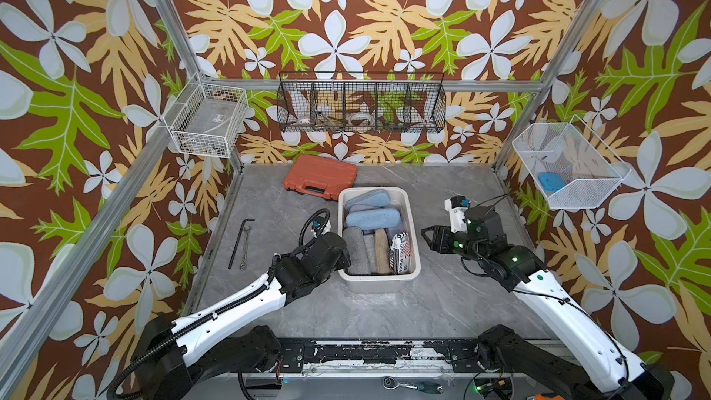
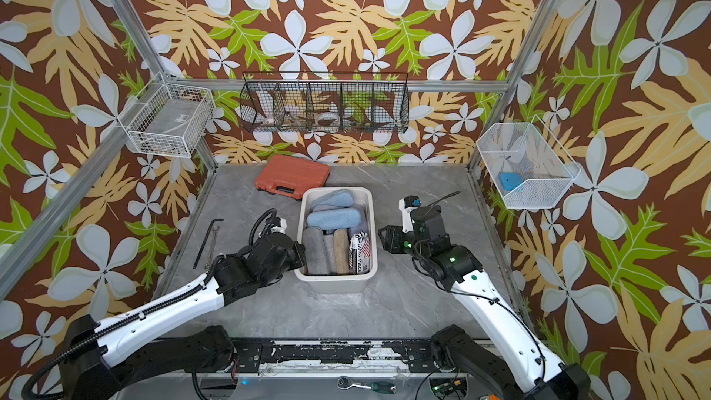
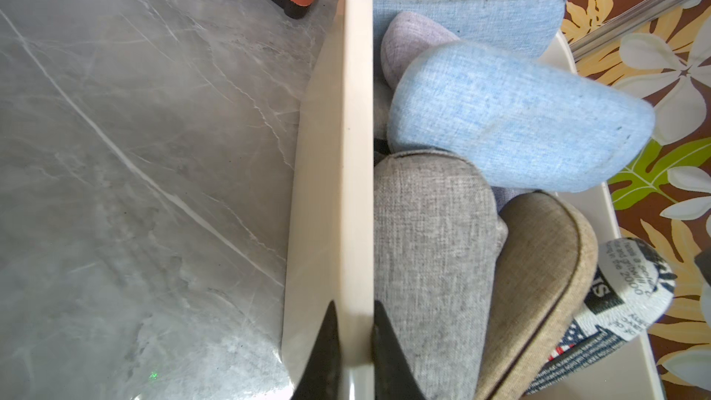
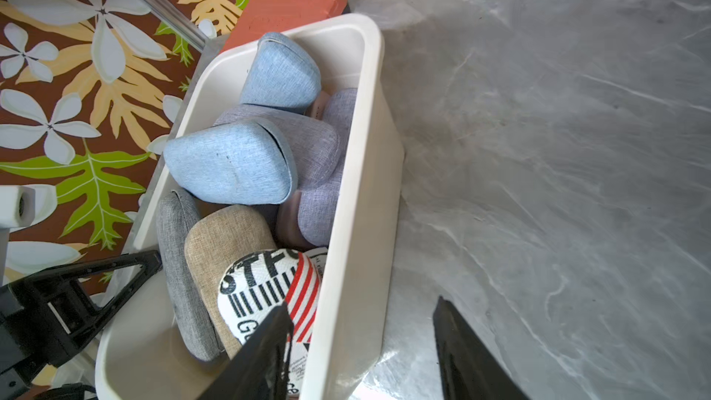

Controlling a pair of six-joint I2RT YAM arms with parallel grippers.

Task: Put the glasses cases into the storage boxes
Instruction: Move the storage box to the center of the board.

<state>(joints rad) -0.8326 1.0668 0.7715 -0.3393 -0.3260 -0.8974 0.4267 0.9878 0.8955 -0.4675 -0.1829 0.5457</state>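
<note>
Pinching the storage box (image 3: 358,109) rim, the left gripper (image 3: 354,305) is closed on it; the right gripper (image 4: 363,302) is partly open, clear of the opposite wall. Glasses cases (image 1: 372,218) are packed inside; that wall is not clamped.

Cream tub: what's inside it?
Glasses cases: blue cases on top, lavender case partly beneath, grey case, tan case and newsprint case side by side. Anything lower is covered.
</note>
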